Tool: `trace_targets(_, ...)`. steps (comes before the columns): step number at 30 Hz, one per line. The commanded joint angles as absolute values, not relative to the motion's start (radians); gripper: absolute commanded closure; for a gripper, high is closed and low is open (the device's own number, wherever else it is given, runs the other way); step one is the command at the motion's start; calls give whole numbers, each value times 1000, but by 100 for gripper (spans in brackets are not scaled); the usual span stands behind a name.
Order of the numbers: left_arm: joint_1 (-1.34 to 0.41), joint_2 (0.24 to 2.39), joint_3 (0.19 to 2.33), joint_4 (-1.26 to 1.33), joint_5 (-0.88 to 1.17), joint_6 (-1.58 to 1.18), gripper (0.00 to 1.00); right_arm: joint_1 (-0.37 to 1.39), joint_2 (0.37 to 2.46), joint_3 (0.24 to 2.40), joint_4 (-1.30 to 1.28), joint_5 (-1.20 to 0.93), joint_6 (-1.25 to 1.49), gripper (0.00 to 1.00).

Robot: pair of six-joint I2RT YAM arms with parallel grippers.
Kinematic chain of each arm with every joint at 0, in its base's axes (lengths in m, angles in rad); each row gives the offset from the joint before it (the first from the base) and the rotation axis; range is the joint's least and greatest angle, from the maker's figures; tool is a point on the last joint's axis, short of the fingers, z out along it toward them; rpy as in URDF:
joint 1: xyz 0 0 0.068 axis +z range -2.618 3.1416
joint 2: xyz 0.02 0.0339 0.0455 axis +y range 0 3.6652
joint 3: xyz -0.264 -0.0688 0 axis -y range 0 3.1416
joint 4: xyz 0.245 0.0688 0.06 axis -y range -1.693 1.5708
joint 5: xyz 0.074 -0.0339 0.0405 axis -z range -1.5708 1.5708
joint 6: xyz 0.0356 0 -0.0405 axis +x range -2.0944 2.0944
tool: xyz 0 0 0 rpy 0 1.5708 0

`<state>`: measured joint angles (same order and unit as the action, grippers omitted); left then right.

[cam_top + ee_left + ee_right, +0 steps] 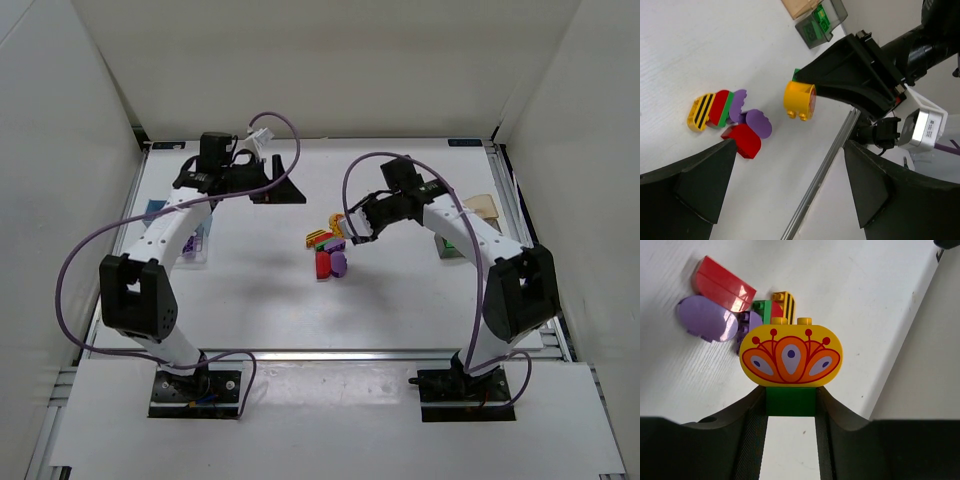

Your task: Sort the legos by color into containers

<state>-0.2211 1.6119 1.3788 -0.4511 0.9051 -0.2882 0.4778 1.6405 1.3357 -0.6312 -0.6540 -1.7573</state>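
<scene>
While the right gripper [790, 407] clamps a rounded yellow plastic lego [790, 356] with an orange-and-red fan print and green base, loose red, purple and striped legos [722, 300] lie just beyond its fingertips, and the left gripper [283, 185] gapes wide, well apart.

Nothing legible is being displayed; only tiny print, too small to be read, is being carried by a white wrist-camera sticker [929, 131].

Left arm [165, 235] mostly hides a seemingly blue container [152, 209].
</scene>
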Motion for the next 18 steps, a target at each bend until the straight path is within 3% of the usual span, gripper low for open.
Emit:
trace_targets(1, -232, 1644, 1476, -428, 952, -278, 1, 498, 1611, 1394, -532, -638, -1537, 100)
trace_targets(8, -287, 1723, 1563, -394, 976, -235, 3, 511, 1663, 1572, -598, -667, -1197, 100)
trace_targets(18, -304, 1756, 1529, -295, 1103, -322, 5, 526, 1670, 1588, -523, -673, -1120, 100)
